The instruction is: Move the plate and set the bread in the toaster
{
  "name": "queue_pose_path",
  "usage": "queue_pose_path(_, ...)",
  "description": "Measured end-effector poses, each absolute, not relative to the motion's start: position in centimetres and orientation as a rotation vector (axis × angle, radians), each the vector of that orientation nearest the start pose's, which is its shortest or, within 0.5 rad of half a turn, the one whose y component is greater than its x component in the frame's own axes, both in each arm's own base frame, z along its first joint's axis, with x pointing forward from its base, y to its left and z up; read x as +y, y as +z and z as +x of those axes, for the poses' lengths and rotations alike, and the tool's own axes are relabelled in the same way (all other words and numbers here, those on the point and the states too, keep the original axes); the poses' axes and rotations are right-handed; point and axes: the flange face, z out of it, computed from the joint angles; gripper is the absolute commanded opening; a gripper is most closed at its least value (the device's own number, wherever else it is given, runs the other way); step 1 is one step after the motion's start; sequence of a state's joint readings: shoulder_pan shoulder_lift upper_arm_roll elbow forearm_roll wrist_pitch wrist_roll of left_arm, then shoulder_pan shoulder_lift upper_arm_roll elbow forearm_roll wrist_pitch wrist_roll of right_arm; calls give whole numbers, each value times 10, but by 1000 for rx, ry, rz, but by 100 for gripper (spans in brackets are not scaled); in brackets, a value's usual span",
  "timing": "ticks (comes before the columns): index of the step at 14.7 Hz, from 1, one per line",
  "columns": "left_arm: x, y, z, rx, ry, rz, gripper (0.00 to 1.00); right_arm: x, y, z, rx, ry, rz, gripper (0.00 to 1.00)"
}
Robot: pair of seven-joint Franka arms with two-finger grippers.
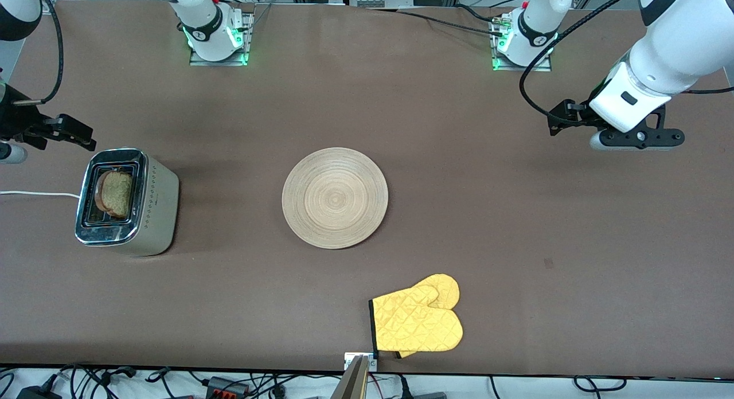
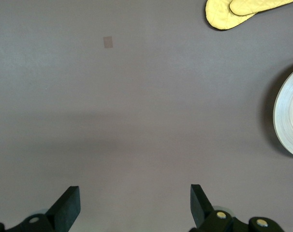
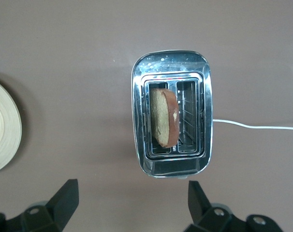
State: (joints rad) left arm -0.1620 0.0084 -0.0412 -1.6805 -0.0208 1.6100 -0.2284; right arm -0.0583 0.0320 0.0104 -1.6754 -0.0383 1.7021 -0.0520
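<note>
The pale wood plate [image 1: 335, 198] lies flat in the middle of the table with nothing on it; its edge also shows as the plate [image 2: 289, 116] and the plate [image 3: 1, 128]. The silver toaster [image 1: 157, 207] stands toward the right arm's end. A brown bread slice [image 1: 114, 194] sits in one of its slots, leaning, top edge sticking out. The right wrist view shows the bread [image 3: 164, 116] inside the toaster [image 3: 171, 58]. My right gripper [image 1: 80, 136] hangs open and empty beside the toaster, also seen as the gripper [image 3: 132, 200]. My left gripper [image 1: 557, 119] hovers open and empty over bare table [image 2: 135, 203].
A yellow oven mitt [image 1: 418, 321] lies near the table's front edge, nearer the front camera than the plate; the mitt [image 2: 238, 12] also shows in the left wrist view. The toaster's white cord [image 1: 34, 194] runs off toward the right arm's end.
</note>
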Motion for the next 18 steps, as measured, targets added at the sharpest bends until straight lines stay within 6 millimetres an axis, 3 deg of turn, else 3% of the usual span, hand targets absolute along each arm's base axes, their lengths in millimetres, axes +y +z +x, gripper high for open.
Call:
queue_pose_path(10,-114,572,544,-43,128,-3143,100,-30,574,540,6,26,-3179,100)
queue_pose_path(18,-114,571,544,-44,128,-3142,100,-31,573,539,54,26,-3179,100)
